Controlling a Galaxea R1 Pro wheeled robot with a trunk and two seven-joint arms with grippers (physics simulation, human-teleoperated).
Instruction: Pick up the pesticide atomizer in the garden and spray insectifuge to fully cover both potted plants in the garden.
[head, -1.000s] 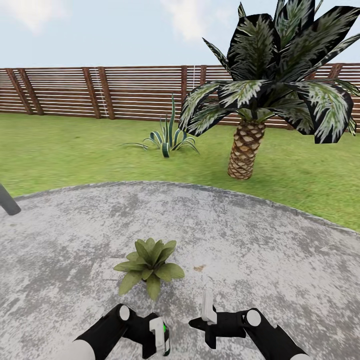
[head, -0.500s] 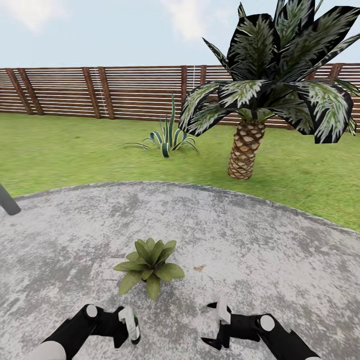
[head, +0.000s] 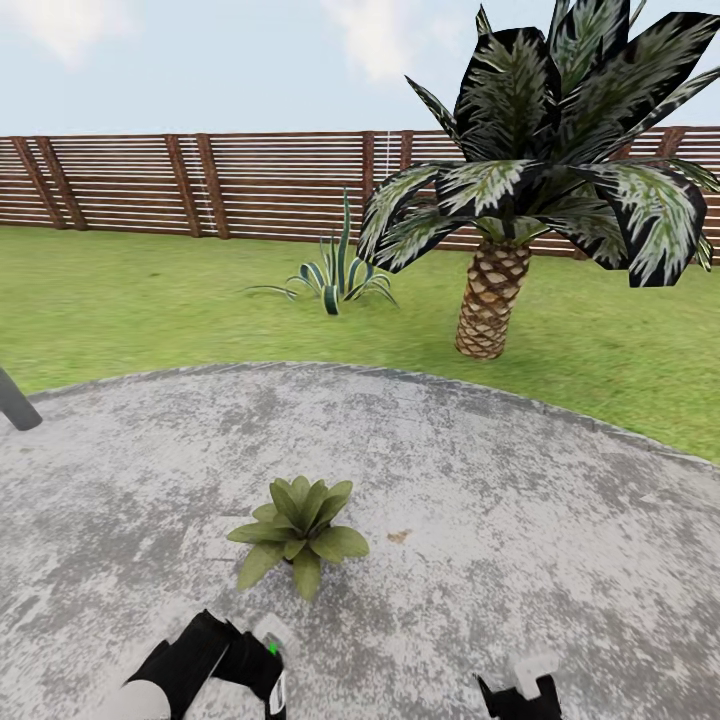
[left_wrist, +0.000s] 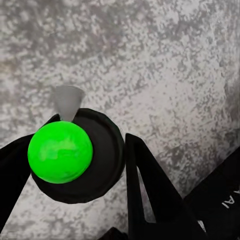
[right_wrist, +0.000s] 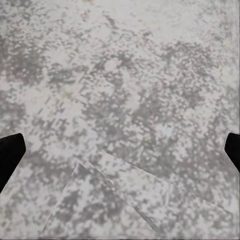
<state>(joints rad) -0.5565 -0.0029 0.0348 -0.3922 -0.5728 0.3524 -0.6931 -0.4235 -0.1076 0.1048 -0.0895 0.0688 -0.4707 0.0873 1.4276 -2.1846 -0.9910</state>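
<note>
Writing: unreadable white letters on left arm.
Potted plant (head: 298, 530): one, on paving (head: 500, 480).
Left gripper (left_wrist: 75, 165): jaws clamp atomizer (left_wrist: 75, 155).
Right gripper (head: 520, 690): jaws spread, empty.

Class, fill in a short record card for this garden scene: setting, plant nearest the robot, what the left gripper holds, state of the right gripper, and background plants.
setting: grey stone paving ringed by lawn, brown slatted fence behind
nearest plant: small potted plant on the paving, just ahead of the arms
left gripper: shut on the spray bottle, green top facing the wrist camera
right gripper: open, over bare paving
background plants: palm tree, striped agave
</note>
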